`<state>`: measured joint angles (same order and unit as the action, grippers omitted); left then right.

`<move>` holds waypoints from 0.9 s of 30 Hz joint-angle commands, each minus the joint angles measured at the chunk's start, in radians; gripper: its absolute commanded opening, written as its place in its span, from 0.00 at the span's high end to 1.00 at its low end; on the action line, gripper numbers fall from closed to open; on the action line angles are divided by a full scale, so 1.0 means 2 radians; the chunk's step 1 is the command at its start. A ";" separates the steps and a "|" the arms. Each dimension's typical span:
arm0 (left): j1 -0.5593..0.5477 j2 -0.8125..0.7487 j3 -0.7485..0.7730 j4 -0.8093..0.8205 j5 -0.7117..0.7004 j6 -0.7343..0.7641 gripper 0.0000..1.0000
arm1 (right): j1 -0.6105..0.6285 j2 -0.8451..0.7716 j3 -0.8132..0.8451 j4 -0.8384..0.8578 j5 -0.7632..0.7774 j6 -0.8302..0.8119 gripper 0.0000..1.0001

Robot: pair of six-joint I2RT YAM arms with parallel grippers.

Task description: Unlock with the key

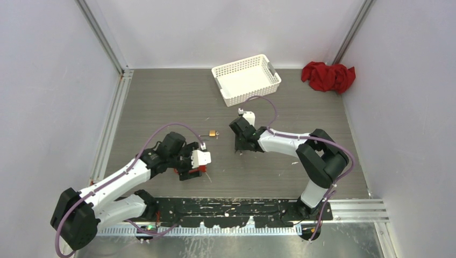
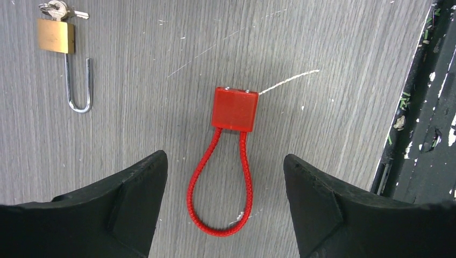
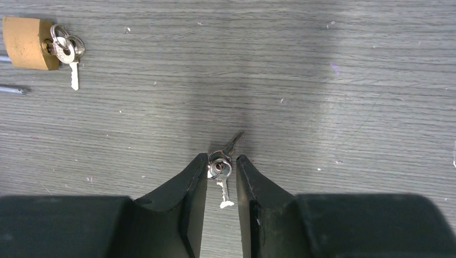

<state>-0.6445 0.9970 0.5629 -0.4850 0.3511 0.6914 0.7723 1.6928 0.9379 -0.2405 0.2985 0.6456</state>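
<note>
Left gripper [image 2: 224, 157] jaws wide apart over grey table [image 2: 333, 48]. Red cable lock [image 2: 234, 109] flat on table, its loop between fingers, apart from both. Brass padlock [image 2: 55, 36] upper left, shackle swung open, keys [image 2: 56, 9] at its top end.

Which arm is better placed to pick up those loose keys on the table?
Right: the right pincer straddles the loose keys, jaws close on both sides; the left pincer hangs wide open over the red cable lock.

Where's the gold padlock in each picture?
Top view: gold padlock near the middle of the grey table.
Left wrist: padlock in the top left corner, shackle pointing down.
Right wrist: padlock at the top left edge, keys attached.
Shared landmark: the grey table.
</note>
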 commanded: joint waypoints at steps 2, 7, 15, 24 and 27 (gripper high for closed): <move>0.002 -0.003 0.022 0.014 0.005 -0.001 0.21 | -0.001 -0.008 0.000 0.000 0.015 0.016 0.70; 0.003 -0.004 0.024 0.015 -0.003 0.002 0.20 | 0.000 -0.001 -0.007 0.008 0.006 0.028 0.81; 0.003 0.001 0.045 0.021 0.000 -0.012 0.21 | 0.000 -0.002 -0.011 0.020 -0.010 0.035 0.99; 0.004 -0.010 0.072 0.022 0.024 -0.014 0.21 | -0.001 -0.118 -0.060 0.123 -0.174 -0.086 0.99; 0.004 -0.013 0.069 0.031 0.029 0.029 0.23 | -0.001 -0.151 -0.065 0.122 -0.248 -0.109 0.99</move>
<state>-0.6411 0.9970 0.6704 -0.4740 0.3645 0.6720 0.7704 1.5135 0.8085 -0.1009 0.0368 0.5388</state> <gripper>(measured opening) 0.782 0.030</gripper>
